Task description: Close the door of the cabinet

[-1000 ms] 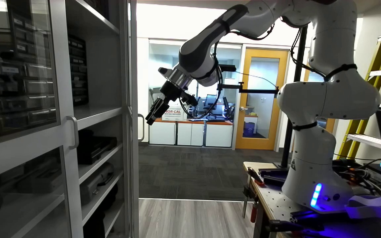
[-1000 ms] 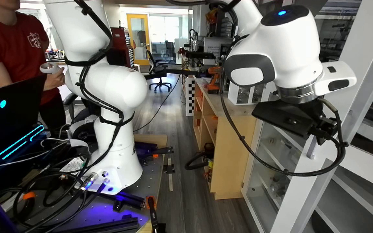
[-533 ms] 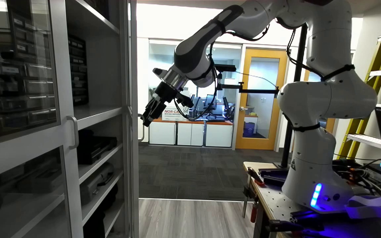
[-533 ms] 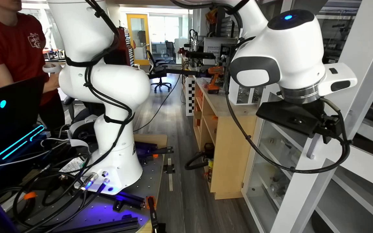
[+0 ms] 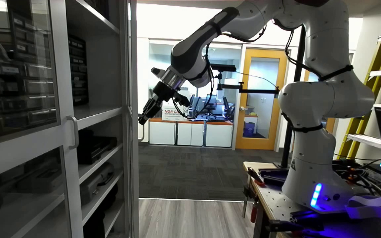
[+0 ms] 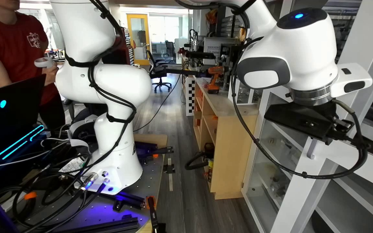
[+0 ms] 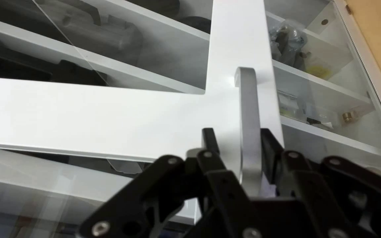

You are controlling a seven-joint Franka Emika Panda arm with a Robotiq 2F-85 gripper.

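The door [image 7: 94,115] has a light-grey frame with a crossbar and clear glass. In an exterior view it is seen almost edge-on [image 5: 133,185]; its upright shows in an exterior view too [image 6: 298,194]. Its grey bar handle [image 7: 250,125] runs between my gripper's fingers [image 7: 238,142]. The gripper is open around the handle: the right finger is close beside it, with a gap to the left finger. In an exterior view the gripper [image 5: 142,119] overlaps the handle [image 5: 141,135]. The cabinet [image 5: 99,119] has shelves of dark equipment, exposed beside the door.
Another glass-fronted panel [image 5: 63,132] with its own handle stands nearer in an exterior view. A wooden workbench [image 6: 235,155] adjoins the cabinet. The robot's table [image 5: 270,198] carries clamps and cables. A person in red [image 6: 11,48] stands behind the laptop [image 6: 11,106].
The arm has moved toward the door, and the gripper has come to overlap the door's handle. The door has not visibly moved.
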